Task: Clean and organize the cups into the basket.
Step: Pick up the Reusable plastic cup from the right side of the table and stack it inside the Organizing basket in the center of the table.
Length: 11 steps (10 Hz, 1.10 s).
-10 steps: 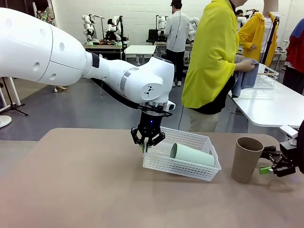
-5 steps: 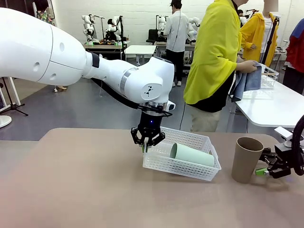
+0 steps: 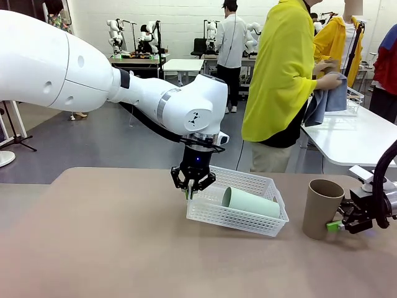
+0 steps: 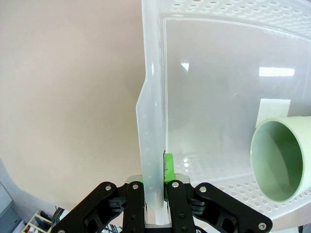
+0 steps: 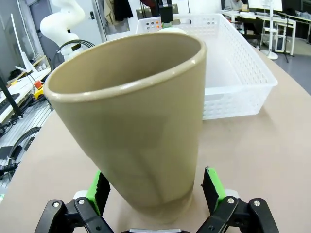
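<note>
Your left tool is clenched on the side wall of the white basket, which holds a mint cup lying on its side with its mouth toward that tool, while your right tool sits released, one finger either side of the brown cup standing on the desk.

No words or numbers can be read; a small dark emblem marks the left arm.

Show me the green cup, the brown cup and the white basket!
green cup point(image 3: 251, 203), front view, its side.
brown cup point(image 3: 321, 211), front view, its side.
white basket point(image 3: 236, 220), front view, its near wall.
</note>
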Tool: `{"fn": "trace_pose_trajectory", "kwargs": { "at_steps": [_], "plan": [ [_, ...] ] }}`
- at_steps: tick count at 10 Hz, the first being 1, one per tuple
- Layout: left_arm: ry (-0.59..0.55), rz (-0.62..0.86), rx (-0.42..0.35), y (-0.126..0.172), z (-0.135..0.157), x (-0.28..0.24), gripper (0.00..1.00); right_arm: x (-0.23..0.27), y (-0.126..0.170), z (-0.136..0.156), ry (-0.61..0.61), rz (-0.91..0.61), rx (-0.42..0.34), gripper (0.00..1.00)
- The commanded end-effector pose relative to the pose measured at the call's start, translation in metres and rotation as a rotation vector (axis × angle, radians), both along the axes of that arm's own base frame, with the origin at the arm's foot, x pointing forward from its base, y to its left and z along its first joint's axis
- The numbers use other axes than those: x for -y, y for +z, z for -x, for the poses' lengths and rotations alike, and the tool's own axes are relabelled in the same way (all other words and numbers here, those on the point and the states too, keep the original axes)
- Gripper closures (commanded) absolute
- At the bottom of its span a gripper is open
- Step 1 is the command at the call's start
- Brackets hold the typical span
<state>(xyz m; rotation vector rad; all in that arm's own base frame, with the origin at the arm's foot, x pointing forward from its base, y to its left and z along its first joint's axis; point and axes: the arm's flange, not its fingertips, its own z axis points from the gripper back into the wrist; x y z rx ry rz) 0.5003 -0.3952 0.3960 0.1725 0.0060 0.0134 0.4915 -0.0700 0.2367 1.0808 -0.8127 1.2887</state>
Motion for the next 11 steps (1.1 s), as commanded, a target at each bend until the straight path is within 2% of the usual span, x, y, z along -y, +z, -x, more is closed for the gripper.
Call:
{"fn": "trace_pose_trajectory", "kwargs": {
  "at_steps": [1,4,5,6,7,9,11],
  "plan": [
    [-0.004,0.013,0.004,-0.001,0.003,-0.003,1.00,-0.009,0.002,-0.002,0.040,-0.004,-0.009,0.00],
    [-0.004,0.013,0.004,-0.001,0.003,-0.003,1.00,-0.019,0.002,-0.002,0.075,-0.012,-0.016,0.00],
    [-0.004,0.013,0.004,-0.001,0.003,-0.003,1.00,-0.017,0.003,-0.002,0.080,-0.019,-0.016,0.38],
    [-0.004,0.013,0.004,-0.001,0.003,-0.003,1.00,-0.015,0.003,-0.002,0.080,-0.020,-0.017,0.60],
    [-0.004,0.013,0.004,-0.001,0.003,-0.003,1.00,-0.013,0.004,-0.001,0.078,-0.027,-0.016,0.98],
    [-0.004,0.013,0.004,-0.001,0.003,-0.003,1.00,-0.014,0.011,0.003,0.072,-0.016,-0.007,1.00],
    [-0.004,0.013,0.004,-0.001,0.003,-0.003,1.00,-0.023,0.056,0.012,-0.068,0.022,0.003,1.00]
  ]
}}
